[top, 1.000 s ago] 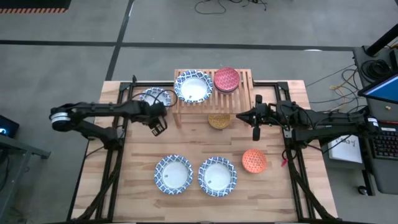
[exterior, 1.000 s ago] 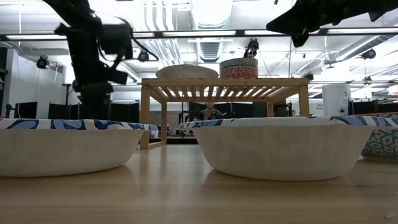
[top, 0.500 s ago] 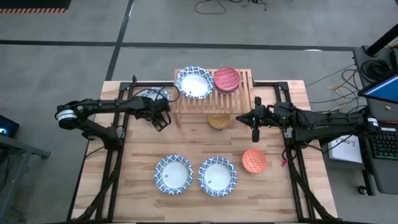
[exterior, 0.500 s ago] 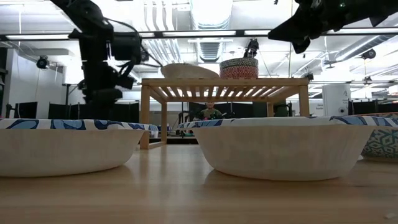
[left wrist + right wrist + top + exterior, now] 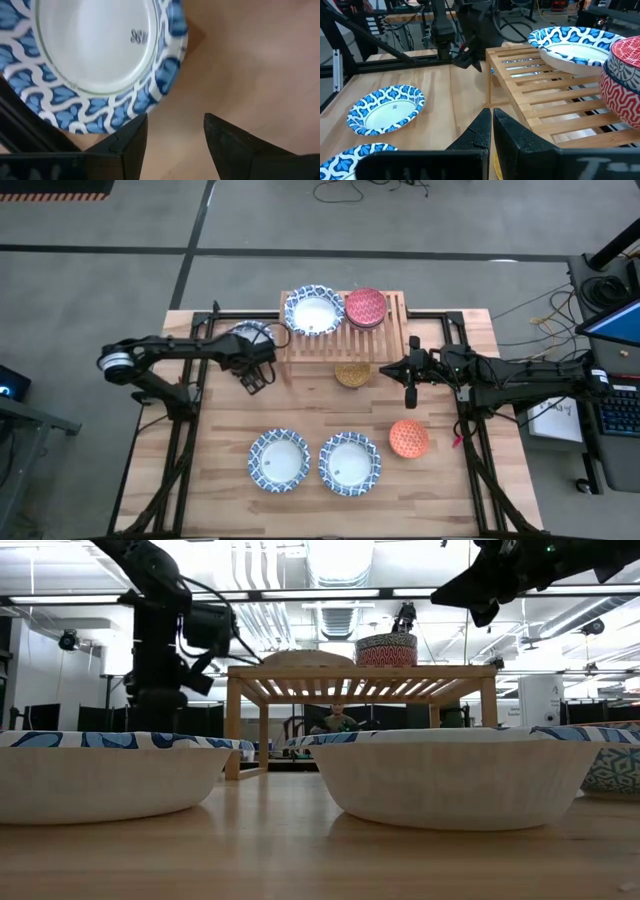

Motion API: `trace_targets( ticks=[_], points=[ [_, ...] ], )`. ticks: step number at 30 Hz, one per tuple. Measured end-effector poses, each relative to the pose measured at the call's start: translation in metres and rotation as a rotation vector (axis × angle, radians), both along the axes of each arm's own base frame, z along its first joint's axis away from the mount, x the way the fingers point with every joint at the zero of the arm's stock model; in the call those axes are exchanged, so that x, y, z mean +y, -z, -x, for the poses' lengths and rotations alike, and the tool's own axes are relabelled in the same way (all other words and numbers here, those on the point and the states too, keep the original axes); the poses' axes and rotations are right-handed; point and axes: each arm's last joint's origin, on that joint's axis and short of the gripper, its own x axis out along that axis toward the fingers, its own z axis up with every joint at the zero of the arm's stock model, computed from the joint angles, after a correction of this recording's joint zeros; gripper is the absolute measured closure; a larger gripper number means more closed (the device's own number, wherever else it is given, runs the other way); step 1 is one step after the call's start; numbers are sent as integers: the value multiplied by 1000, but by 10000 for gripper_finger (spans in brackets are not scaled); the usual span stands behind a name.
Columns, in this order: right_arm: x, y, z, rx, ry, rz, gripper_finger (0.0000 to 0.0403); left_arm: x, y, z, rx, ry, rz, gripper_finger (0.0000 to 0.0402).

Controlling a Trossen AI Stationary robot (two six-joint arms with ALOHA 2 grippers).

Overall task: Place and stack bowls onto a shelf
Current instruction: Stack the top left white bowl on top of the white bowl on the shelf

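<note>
Tabletop bowl [image 5: 95, 50] lies just beyond left fingers [image 5: 127, 142].

bare planks between shelf [image 5: 340, 330] and the two front patterned bowls [image 5: 279, 459] give a free lane. at 12 o'clock, shelf top is half taken: patterned bowl [image 5: 313, 311], red bowl [image 5: 365, 307]; its right slats are bare.

Plank tabletop [image 5: 230, 510] on grey floor [image 5: 90, 290]; cables [image 5: 365, 190] (loosely coiled), keyboard [image 5: 622, 412] alongside.
</note>
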Motion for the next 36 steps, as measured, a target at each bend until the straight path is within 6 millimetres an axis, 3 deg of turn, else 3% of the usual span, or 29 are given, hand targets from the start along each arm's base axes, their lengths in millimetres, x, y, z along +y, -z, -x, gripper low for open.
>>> trace_targets(
  ticks=[8,23,30,36],
  points=[
    [1,0,0,0,-2,-7,394,1,6,4,101,1,-56,225],
    [3,0,-1,-4,-14,-19,394,2,8,3,103,-11,-69,235],
    [9,-1,-1,-9,-50,-18,394,2,12,3,75,-30,-83,272],
    [14,-1,-2,-16,-75,-17,394,1,16,6,83,-46,-72,346]
  ],
)
